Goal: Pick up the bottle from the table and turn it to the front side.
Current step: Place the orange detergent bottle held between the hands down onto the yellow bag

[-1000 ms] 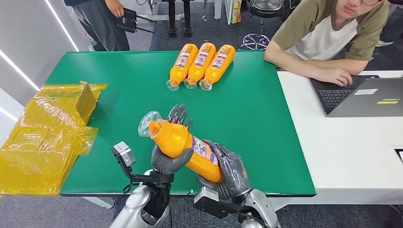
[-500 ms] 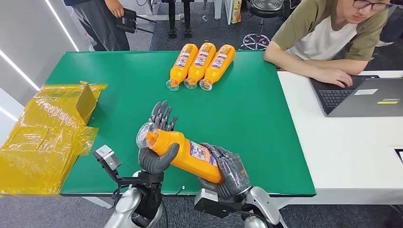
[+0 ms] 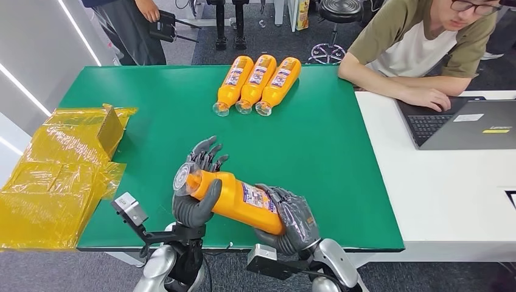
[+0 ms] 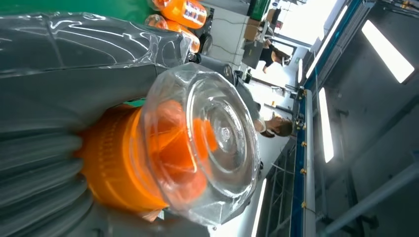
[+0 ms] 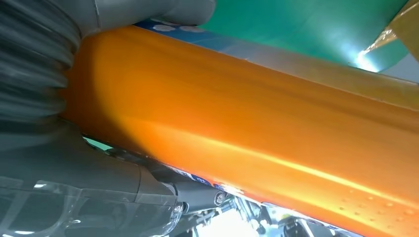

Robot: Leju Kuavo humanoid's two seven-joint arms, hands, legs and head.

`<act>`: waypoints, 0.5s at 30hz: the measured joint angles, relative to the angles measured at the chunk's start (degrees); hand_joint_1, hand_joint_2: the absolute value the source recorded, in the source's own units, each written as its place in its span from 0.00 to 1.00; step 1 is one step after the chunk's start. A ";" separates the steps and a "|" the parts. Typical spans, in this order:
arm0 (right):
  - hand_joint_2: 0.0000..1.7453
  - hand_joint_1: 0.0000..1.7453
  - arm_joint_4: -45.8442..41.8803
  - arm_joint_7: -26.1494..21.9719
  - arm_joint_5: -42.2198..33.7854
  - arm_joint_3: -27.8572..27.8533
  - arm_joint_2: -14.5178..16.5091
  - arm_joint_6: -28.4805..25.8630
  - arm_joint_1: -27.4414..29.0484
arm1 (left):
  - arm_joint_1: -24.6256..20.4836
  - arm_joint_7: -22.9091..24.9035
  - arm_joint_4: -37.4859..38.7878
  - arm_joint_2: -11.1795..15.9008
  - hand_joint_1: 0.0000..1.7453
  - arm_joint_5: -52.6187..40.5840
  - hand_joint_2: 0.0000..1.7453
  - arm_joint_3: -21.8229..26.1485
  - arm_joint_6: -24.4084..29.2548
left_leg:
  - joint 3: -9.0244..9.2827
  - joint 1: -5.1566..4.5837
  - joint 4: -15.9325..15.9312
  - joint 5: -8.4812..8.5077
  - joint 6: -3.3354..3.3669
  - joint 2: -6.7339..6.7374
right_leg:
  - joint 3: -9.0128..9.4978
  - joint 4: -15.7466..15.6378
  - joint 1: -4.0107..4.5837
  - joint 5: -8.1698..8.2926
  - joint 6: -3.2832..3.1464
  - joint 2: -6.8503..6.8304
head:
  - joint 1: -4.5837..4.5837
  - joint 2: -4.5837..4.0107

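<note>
So my right hand is wrapped around the orange bottle, which runs right across the shot, smooth and glossy with a bright streak of light down its side. My thick grey thumb presses on one side of it, just by the edge of a blue and white label, and my darker fingers cup the other side. Behind the bottle there's the green table, plus a bit of yellow plastic wrap in the corner.

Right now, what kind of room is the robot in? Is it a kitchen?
Not a kitchen. It looks like an office or a robot test lab: a person works at a laptop on a white desk, a swivel stool stands behind, and orange bottles lie in a row on a green table.
</note>
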 joint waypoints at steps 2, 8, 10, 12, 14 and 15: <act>1.00 1.00 -0.01 0.05 0.57 -0.11 0.00 -0.73 -0.05 | 0.00 -0.19 0.01 -0.01 1.00 0.01 1.00 0.01 -0.47 | 0.00 0.00 0.00 0.00 0.00 0.00 | 0.00 0.00 0.00 0.00 0.00 0.00 | 0.00 0.00; 1.00 0.04 -0.04 0.10 1.53 -0.34 0.05 -1.99 -0.14 | -0.16 -0.25 0.01 -0.04 1.00 0.22 1.00 0.01 -0.81 | 0.00 0.00 0.00 0.00 0.00 0.00 | -0.01 0.00 0.00 0.00 0.00 0.00 | 0.00 0.00; 1.00 0.00 -0.04 0.08 1.58 -0.34 0.12 -2.44 -0.07 | -0.41 -0.24 0.08 -0.04 1.00 0.48 1.00 0.01 -0.91 | 0.00 0.00 0.00 0.00 0.00 0.00 | 0.00 0.00 0.00 0.00 0.00 0.00 | -0.01 0.00; 1.00 0.00 -0.07 -0.13 0.93 -0.34 0.34 -3.18 0.05 | -0.68 0.04 0.15 -0.05 1.00 1.59 1.00 0.01 -1.61 | 0.00 0.00 0.00 0.00 0.00 0.00 | 0.00 0.00 0.00 0.00 0.00 0.00 | -0.01 0.00; 1.00 0.00 -0.21 -0.91 -0.94 -0.36 0.65 -4.56 0.15 | -0.90 0.57 0.16 -0.05 1.00 3.39 1.00 0.02 -2.77 | 0.00 0.00 0.00 0.00 0.00 0.00 | 0.00 0.00 0.00 0.00 0.00 0.00 | 0.00 0.00; 1.00 0.00 -0.35 -1.44 -2.17 -0.36 0.80 -5.35 0.20 | -0.99 0.80 0.16 -0.06 1.00 4.06 1.00 0.03 -3.15 | 0.00 0.00 0.00 0.00 0.00 0.00 | 0.00 0.00 0.00 0.00 0.00 0.00 | 0.00 0.00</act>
